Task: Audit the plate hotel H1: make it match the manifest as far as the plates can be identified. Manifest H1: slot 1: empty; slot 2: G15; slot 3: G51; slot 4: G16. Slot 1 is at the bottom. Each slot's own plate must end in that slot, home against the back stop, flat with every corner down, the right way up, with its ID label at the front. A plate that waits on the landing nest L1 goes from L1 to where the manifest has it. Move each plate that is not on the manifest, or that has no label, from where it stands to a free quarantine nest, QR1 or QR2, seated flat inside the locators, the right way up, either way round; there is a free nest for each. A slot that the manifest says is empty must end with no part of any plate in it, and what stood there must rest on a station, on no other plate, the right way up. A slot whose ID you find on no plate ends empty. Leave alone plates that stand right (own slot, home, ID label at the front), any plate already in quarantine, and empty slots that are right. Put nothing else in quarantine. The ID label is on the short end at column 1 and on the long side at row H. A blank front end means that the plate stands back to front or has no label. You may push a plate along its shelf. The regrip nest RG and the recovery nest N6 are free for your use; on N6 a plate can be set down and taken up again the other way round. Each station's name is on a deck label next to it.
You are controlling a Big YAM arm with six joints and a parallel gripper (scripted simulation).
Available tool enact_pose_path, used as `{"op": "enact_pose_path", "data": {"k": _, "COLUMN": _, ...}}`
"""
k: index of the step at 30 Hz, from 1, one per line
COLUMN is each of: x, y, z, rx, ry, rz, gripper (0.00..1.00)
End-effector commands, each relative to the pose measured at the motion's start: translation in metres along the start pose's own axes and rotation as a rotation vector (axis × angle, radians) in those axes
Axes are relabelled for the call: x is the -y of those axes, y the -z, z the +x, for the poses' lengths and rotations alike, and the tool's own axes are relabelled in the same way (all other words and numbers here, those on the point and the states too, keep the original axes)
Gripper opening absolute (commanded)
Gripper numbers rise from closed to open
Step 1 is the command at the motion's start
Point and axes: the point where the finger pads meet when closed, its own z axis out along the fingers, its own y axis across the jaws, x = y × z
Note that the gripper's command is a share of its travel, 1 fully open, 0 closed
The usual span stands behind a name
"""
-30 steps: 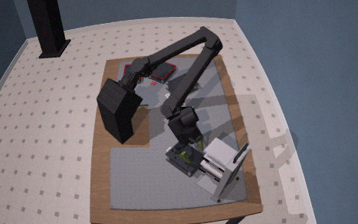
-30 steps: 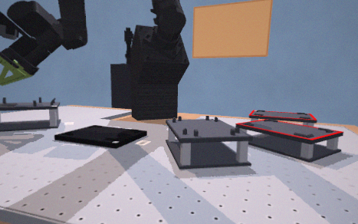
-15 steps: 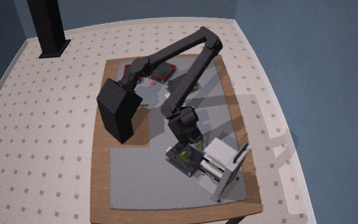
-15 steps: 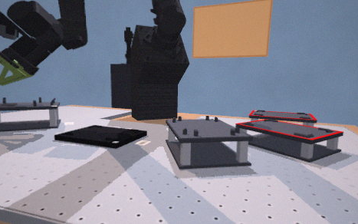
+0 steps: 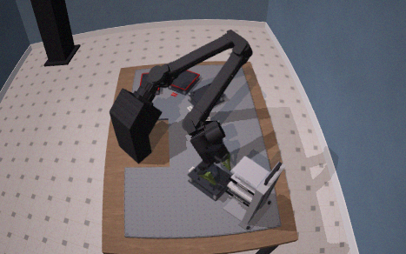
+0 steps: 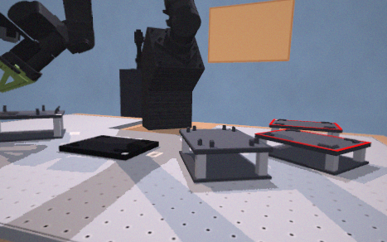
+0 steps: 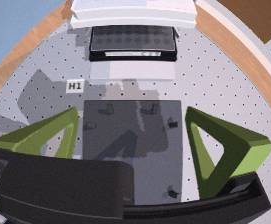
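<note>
A dark plate [image 7: 133, 42] sits in a low slot, and its front end faces me. I cannot read any ID on it. My gripper [image 7: 131, 112] is open and empty. Its green fingers hang above an empty grey nest [image 7: 133, 149] just in front of the hotel. From the side, the gripper [image 6: 3, 76] is well above that nest [image 6: 20, 120].
A flat black slab [image 6: 108, 146] lies on the deck. A raised grey nest [image 6: 223, 151] stands mid-deck. Two red-edged quarantine nests [image 6: 312, 142] [image 6: 303, 124] stand at the right, both empty. A large black box [image 5: 134, 123] stands by the arm's base.
</note>
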Motion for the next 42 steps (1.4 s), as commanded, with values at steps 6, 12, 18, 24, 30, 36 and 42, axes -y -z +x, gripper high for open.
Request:
{"op": "enact_pose_path", "data": {"k": 6, "x": -0.001, "y": 0.001, "z": -0.007, "rx": 0.017, "ry": 0.000, "rz": -0.003, "gripper": 1.00}}
{"op": "enact_pose_path", "data": {"k": 12, "x": -0.001, "y": 0.001, "z": -0.007, "rx": 0.017, "ry": 0.000, "rz": -0.003, "gripper": 1.00}}
{"op": "enact_pose_path", "data": {"k": 18, "x": -0.001, "y": 0.001, "z": -0.007, "rx": 0.017, "ry": 0.000, "rz": -0.003, "gripper": 1.00}}
{"op": "enact_pose_path", "data": {"k": 24, "x": 0.000, "y": 0.008, "z": 0.008, "rx": 0.006, "ry": -0.010, "rz": -0.002, "gripper": 1.00}}
{"op": "enact_pose_path", "data": {"k": 30, "x": -0.001, "y": 0.015, "z": 0.015, "rx": 0.007, "ry": -0.009, "rz": -0.003, "gripper": 1.00}}
{"op": "enact_pose_path", "data": {"k": 36, "x": -0.001, "y": 0.024, "z": 0.006, "rx": 0.029, "ry": -0.009, "rz": -0.002, "gripper": 1.00}}
{"op": "enact_pose_path", "data": {"k": 42, "x": -0.001, "y": 0.035, "z": 0.004, "rx": 0.037, "ry": 0.012, "rz": -0.005, "gripper": 1.00}}
